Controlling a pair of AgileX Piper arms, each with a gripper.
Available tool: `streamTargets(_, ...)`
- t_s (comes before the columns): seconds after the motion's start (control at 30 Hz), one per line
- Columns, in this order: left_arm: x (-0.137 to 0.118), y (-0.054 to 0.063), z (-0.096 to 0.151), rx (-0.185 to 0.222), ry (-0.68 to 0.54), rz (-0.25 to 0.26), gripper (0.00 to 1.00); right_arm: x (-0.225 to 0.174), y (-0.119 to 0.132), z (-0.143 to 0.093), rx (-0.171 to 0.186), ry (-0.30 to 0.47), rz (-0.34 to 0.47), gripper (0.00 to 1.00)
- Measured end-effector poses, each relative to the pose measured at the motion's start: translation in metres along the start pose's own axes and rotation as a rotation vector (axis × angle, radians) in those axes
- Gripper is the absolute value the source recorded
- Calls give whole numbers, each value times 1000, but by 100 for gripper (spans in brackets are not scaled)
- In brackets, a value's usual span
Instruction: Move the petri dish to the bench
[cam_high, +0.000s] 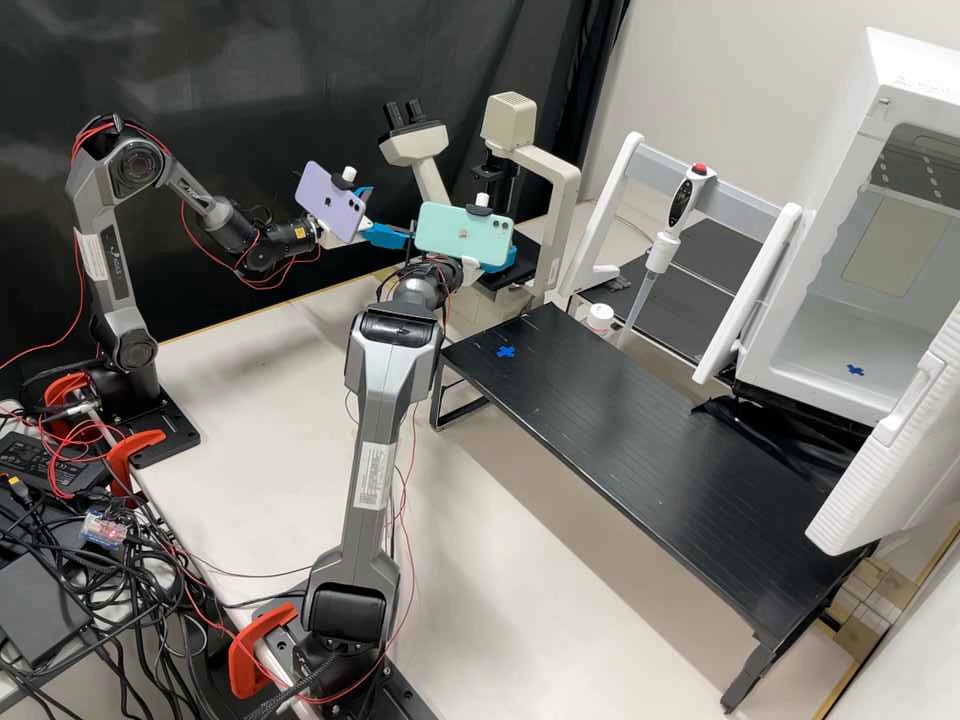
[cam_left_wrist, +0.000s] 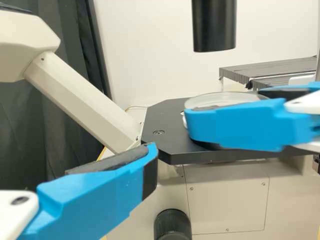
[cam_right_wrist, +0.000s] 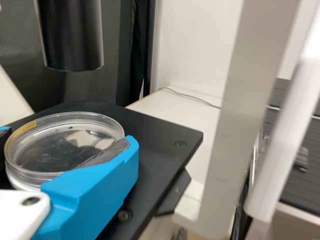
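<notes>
Petri dish sits at the microscope's black stage, clasped between the fingers of the right gripper, one pad against its rim. The left gripper hangs near the stage, jaws spread apart, nothing between them. A blue tape cross marks the black bench, and a pipette stands upright beyond it

Grey arms are carrying white labels and looping red cables, while their blue fingers are wearing black pads.
</notes>
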Motion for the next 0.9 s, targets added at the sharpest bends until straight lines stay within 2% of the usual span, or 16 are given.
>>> streamTargets(0.2,0,0,0,0,0,0,100,-34,4,-1,-1,60,37,0)
streamTargets(0.4,0,0,0,0,0,0,100,-74,-2,9,28,92,19,0)
streamTargets(0.57,0,0,0,0,0,0,100,-111,1,26,59,122,72,0)
streamTargets(0.7,0,0,0,0,0,0,100,-135,6,42,52,151,134,0)
streamTargets(0.9,0,0,0,0,0,0,100,-160,6,69,28,136,179,0)
